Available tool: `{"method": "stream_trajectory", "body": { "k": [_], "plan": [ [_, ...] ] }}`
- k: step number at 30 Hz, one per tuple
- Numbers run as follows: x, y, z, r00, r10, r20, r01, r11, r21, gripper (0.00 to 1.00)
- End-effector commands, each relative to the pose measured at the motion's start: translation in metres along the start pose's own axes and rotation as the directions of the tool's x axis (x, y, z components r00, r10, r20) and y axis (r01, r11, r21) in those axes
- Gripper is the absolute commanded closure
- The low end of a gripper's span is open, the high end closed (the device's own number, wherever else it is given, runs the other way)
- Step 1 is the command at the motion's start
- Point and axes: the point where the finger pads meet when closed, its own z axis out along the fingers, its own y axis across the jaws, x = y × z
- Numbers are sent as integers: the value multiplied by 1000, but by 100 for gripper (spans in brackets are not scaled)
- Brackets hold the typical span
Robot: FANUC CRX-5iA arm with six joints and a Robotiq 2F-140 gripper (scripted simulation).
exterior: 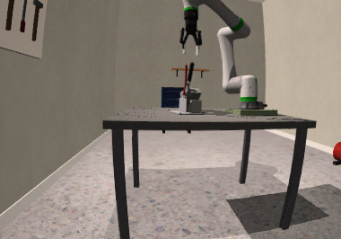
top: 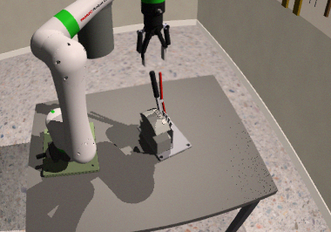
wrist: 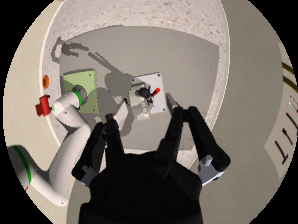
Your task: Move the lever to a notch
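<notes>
Above the lever [top: 154, 85], well clear, gripper [top: 153, 56] hangs roughly half open, holding nothing. Red bar [top: 161, 87] unsqueezed beside handle (number plates unreadable). Every step remains.

My grey table [top: 226, 157] carries the lever unit's metal plate [top: 183, 143] mid-top, and my green base plate [top: 89, 167] well left of it.

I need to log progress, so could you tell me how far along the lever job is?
Nothing is done yet: the lever and its red bar stand untouched. In hand: the gripper hangs open and empty above the handle. Left: come down, squeeze the bar, shift to notch 3, release.
</notes>
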Motion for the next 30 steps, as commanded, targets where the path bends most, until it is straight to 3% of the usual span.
{"method": "stream_trajectory", "body": {
  "k": [1, 30],
  "plan": [
    [0, 0, 0, 1000, 0, 0, 0, 1000, 0, 43],
    [0, 0, 8, 1000, -2, -3, 2, 1000, 7, 43]
  ]
}}
